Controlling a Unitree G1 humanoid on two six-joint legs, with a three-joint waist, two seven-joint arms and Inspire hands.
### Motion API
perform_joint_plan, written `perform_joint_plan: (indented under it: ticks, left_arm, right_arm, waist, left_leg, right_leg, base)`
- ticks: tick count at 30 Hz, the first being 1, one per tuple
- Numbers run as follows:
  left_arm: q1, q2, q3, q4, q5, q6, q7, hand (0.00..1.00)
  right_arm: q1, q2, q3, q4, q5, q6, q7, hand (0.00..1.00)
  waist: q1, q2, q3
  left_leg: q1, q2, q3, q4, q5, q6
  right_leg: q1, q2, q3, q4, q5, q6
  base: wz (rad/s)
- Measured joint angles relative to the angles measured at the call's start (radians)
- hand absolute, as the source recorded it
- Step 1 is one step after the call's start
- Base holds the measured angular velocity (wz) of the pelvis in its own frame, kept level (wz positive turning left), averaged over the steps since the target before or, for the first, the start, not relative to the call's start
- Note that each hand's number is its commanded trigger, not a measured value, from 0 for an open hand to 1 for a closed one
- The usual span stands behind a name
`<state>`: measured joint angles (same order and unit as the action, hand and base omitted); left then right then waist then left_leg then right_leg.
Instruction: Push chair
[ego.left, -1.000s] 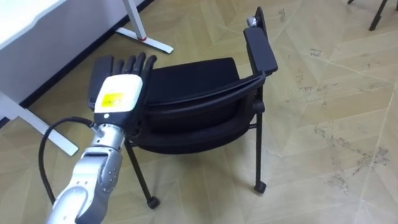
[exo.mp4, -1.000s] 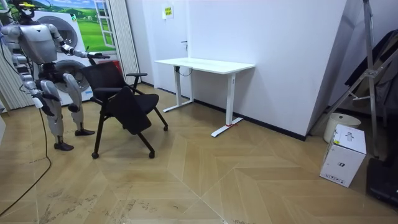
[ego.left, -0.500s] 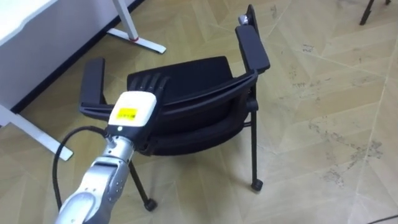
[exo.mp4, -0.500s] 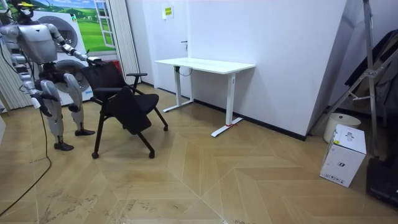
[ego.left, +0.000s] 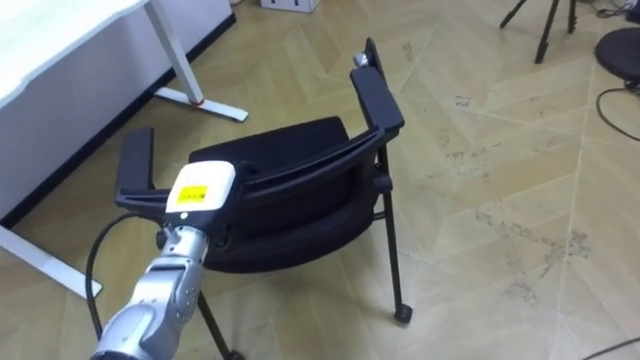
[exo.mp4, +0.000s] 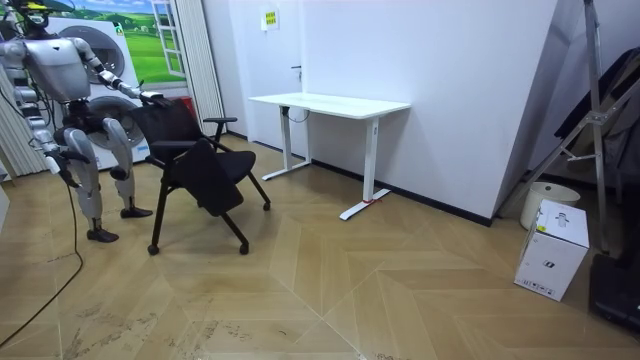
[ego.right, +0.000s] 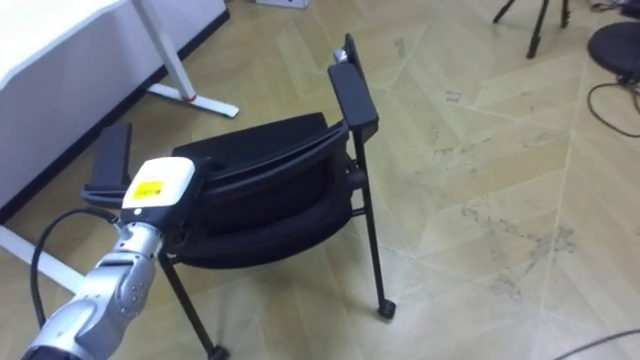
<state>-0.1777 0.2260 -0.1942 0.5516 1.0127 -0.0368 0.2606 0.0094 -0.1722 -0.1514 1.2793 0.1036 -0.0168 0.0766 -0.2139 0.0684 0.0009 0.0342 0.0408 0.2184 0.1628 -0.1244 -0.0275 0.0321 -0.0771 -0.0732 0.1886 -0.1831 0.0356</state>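
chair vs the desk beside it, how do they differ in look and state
The chair is black and stands on small casters; the desk is white on flat bar feet. The left hand rests on the chair's backrest; nothing touches the desk. In the room view the chair stands out in the open, the desk close to the wall. Both stand on the same wood floor.

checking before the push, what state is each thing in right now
chair, upright on the floor, seat empty, short of the desk
left hand, resting on the chair's backrest top
right hand, hanging at the robot's side
desk, standing by the wall
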Motion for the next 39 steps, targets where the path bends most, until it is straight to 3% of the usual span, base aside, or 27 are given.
perform_joint_plan:
  ticks: [5,6,17,23,28,31,34,37,39]
  left_arm:
    - [-0.018,-0.008,0.019,-0.012,-0.021,0.03,-0.019,1.0]
    - [0.004,-0.004,0.019,-0.032,-0.021,0.025,-0.016,1.0]
    - [0.007,0.006,0.019,-0.056,-0.017,0.024,-0.015,1.0]
    - [0.002,0.009,0.019,-0.054,-0.017,0.012,-0.014,1.0]
    - [0.006,0.012,0.018,-0.063,-0.017,0.009,-0.013,1.0]
    - [0.012,0.023,0.018,-0.094,-0.017,0.01,-0.013,1.0]
    - [0.012,0.034,0.003,-0.112,-0.016,0.012,-0.015,1.0]
    - [0.012,0.057,-0.015,-0.152,-0.016,0.023,-0.023,1.0]
    - [0.01,0.065,-0.021,-0.163,-0.014,0.032,-0.035,1.0]
  right_arm:
    - [-0.004,0.001,-0.002,0.0,0.001,0.01,-0.001,0.0]
    - [-0.002,0.0,-0.002,0.001,0.001,0.012,-0.004,0.0]
    - [-0.011,0.002,-0.002,-0.005,-0.026,0.014,-0.015,0.0]
    - [-0.023,-0.003,-0.015,-0.03,-0.133,0.009,-0.095,0.0]
    - [-0.057,-0.028,-0.032,-0.137,-0.307,-0.004,-0.188,0.0]
    - [-0.075,-0.049,-0.029,-0.293,-0.455,-0.015,-0.258,0.0]
    - [-0.079,-0.071,-0.018,-0.436,-0.556,-0.023,-0.295,0.0]
    - [-0.09,-0.089,-0.002,-0.566,-0.629,-0.025,-0.327,0.0]
    - [-0.097,-0.094,0.024,-0.652,-0.697,-0.021,-0.34,0.0]
  waist:
    - [-0.011,-0.003,-0.0067]
    - [-0.009,-0.003,-0.0084]
    - [-0.006,-0.02,0.0007]
    - [0.001,-0.017,-0.0014]
    - [0.003,-0.021,0.0016]
    - [0.009,-0.025,0.0038]
    - [0.023,-0.041,0.0036]
    - [0.031,-0.056,0.0114]
    - [0.043,-0.071,0.0073]
  left_leg:
    - [-0.01,0.001,0.0,0.0,0.0,0.0]
    - [-0.008,0.001,0.0,0.0,0.0,0.0]
    - [-0.008,0.001,-0.004,0.0,0.0,0.0]
    - [-0.01,0.001,-0.006,0.0,-0.002,0.002]
    - [-0.009,0.001,-0.006,-0.001,-0.002,0.002]
    - [-0.029,0.002,-0.001,0.0,-0.001,0.002]
    - [-0.024,0.002,-0.001,0.0,-0.001,0.002]
    - [-0.027,0.002,-0.001,-0.001,-0.001,0.002]
    - [-0.028,0.002,-0.001,-0.001,-0.001,0.002]
  right_leg:
    - [-0.011,0.0,0.003,0.0,0.001,-0.001]
    - [-0.007,0.0,0.006,0.001,0.004,-0.002]
    - [0.002,0.002,0.007,-0.002,0.004,-0.003]
    - [-0.001,0.003,0.016,-0.003,0.004,-0.003]
    - [-0.003,0.003,0.015,0.003,0.004,-0.003]
    - [-0.033,0.003,0.019,0.018,0.004,-0.003]
    - [-0.029,0.003,0.019,0.02,0.004,-0.003]
    - [-0.035,0.003,0.019,0.023,0.004,-0.003]
    - [-0.04,0.002,0.02,0.031,0.004,-0.003]
  base:
    - [-0.02]
    - [-0.06]
    - [0.0]
    - [-0.01]
    - [0.0]
    - [-0.03]
    - [0.0]
    - [0.0]
    - [-0.05]
